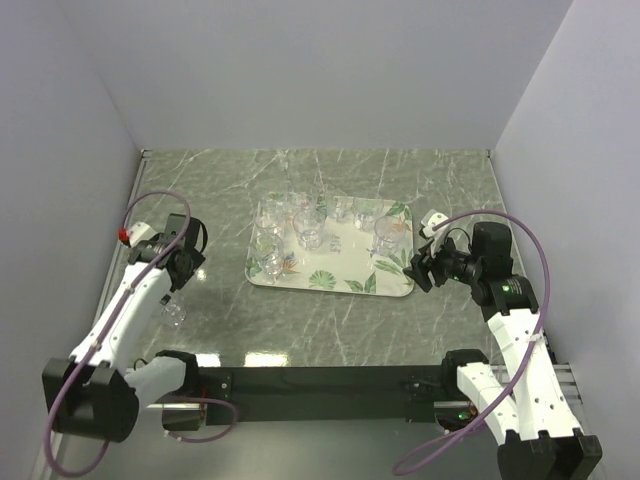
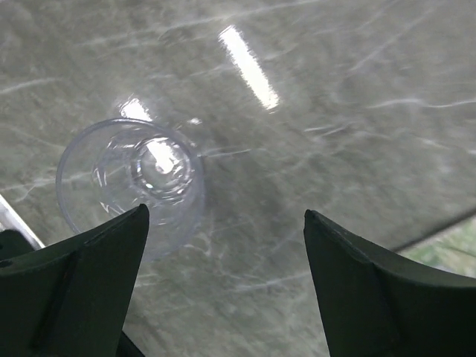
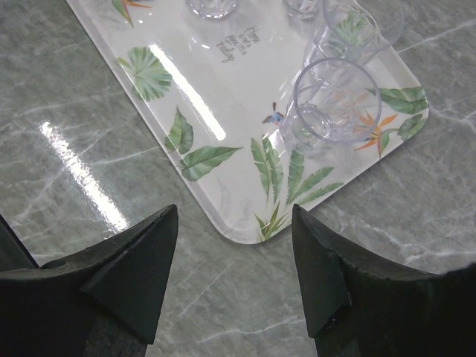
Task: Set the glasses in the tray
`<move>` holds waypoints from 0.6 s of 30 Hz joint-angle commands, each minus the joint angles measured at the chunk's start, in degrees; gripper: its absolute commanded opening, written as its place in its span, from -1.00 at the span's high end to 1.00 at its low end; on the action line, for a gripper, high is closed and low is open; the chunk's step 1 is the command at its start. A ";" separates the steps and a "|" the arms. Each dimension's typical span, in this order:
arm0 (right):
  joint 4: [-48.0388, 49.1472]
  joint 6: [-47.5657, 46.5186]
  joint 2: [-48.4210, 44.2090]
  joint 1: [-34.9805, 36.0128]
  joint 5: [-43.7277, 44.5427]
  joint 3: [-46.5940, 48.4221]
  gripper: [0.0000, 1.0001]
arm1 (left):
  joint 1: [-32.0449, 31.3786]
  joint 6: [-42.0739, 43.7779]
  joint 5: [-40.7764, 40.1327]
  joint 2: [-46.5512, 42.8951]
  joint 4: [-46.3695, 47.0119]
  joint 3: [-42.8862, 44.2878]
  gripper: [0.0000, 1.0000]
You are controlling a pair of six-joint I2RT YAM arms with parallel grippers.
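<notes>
One clear, colourless glass (image 2: pixel 130 182) is standing upright on the grey marbled surface (image 2: pixel 335 111), over on the left and well apart from the tray. From the left wrist it is showing a round rim and a thick base catching glints, with the marble showing through its wall. The left claw (image 2: pixel 223 286) is hanging over it with its jaws spread wide and holding nothing. The glass is sitting towards one dark finger (image 2: pixel 82 290), whose tip is overlapping the rim in that view; whether they are touching I cannot tell.

The tray (image 1: pixel 345 262) is lying flat in the middle of the surface, cream-white with rounded corners, green leaves and orange flowers. The other glasses (image 1: pixel 310 230) are standing upright inside it, almost vanishing but for glints. They are crowding its far and left parts, the end nearest the lone glass, with more near the right end. The near middle of the tray is showing bare print.

The right claw (image 3: pixel 234 275) is hovering open and empty above the marble just beside the tray's near right corner, touching neither tray nor glasses. In the top view the left arm (image 1: pixel 130 310) is partly covering the lone glass. White walls (image 1: pixel 300 70) are enclosing the surface on three sides.
</notes>
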 commanded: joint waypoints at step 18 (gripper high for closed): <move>0.74 -0.30 -1.67 -1.60 -1.67 -0.43 -0.39 | 8.62 3.91 11.57 3.26 7.84 -5.77 0.76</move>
